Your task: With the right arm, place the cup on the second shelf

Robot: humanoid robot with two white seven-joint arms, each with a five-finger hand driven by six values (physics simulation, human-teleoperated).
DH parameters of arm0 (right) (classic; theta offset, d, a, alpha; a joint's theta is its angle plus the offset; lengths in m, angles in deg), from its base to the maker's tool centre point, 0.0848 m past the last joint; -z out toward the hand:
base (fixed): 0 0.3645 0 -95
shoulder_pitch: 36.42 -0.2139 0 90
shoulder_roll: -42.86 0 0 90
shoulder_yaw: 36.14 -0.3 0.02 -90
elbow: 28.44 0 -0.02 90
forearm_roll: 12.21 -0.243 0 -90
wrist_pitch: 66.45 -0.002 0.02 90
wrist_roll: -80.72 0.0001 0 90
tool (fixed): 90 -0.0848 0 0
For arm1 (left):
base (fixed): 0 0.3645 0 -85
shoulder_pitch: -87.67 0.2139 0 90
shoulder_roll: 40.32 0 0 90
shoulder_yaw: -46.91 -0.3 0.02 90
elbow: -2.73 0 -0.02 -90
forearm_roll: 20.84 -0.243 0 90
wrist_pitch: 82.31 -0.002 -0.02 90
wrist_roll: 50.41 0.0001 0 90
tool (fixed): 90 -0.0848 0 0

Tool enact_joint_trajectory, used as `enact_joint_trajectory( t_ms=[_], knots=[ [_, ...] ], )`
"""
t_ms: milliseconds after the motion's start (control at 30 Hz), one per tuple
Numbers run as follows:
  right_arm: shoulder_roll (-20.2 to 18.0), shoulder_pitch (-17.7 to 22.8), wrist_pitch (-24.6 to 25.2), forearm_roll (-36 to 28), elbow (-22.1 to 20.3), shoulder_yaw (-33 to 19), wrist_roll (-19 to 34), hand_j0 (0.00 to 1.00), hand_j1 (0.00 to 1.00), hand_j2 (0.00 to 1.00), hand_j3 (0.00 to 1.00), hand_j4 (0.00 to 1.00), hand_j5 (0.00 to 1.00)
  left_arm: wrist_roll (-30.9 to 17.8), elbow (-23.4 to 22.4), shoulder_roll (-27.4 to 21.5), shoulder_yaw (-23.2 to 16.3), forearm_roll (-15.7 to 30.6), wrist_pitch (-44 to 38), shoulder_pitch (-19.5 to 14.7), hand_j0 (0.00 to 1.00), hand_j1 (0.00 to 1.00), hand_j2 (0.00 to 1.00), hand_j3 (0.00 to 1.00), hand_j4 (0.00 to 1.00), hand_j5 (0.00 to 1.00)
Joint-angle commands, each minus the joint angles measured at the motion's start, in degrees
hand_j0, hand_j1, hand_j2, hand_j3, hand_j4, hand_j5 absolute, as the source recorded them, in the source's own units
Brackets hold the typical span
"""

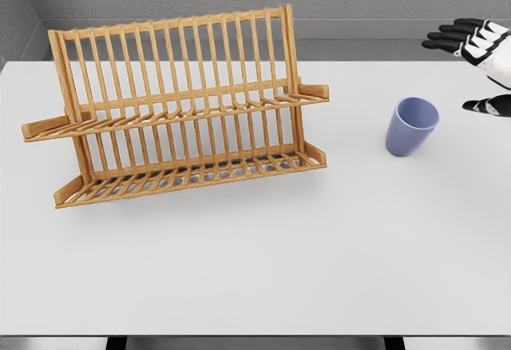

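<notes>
A plain white tabletop (255,270) is seen under a grey wall, pretty bare setup overall. The cup (412,126), a light blue-purple one with no handle, is parked upright on the tabletop toward the right side, leaning a touch with its mouth tipped up and to the right. Nothing is touching it. Just off to its right, near the picture's edge, the right hand (483,62) is held above the tabletop: black fingers (451,37) are stretched out pointing left, with the thumb tip (487,105) hanging lower down, so the hand is spread apart and nothing is gripped. A gap is left between thumb and cup.

Well apart to the left, a wooden dish rack (180,106) is set on the tabletop at a slight angle. Two slatted shelves are built into it, an upper shelf (176,114) and a lower shelf (192,176), with tall upright slats behind. Both shelves are bare wood, nothing loaded on them.
</notes>
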Motion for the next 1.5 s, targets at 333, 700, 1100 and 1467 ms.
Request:
enact_joint_trajectory(
  t_ms=[333,700,1100,1467],
  knots=[
    [1.19,-13.26,0.04,-1.07,1.74,11.18,28.46,1.0,1.0,1.0,1.0,1.0,1.0,-0.1,0.0,0.0,0.0,0.0,0.0,0.0,1.0,1.0,1.0,1.0,1.0,1.0],
    [7.61,-23.64,0.04,-0.98,13.52,19.02,28.46,1.0,1.0,1.0,1.0,1.0,1.0,-0.01,0.0,0.0,0.0,0.0,0.0,0.0,1.0,1.0,1.0,1.0,1.0,1.0],
    [8.84,-24.79,0.04,-0.46,18.97,23.42,28.46,1.0,1.0,1.0,1.0,1.0,1.0,-0.01,0.0,0.0,0.0,0.0,0.0,-0.09,1.0,1.0,1.0,1.0,1.0,1.0],
    [12.01,-27.07,0.04,0.25,24.86,25.52,28.46,1.0,1.0,1.0,1.0,1.0,1.0,-0.01,0.0,0.0,0.0,0.0,0.0,0.0,1.0,1.0,1.0,1.0,1.0,1.0]
  ],
)
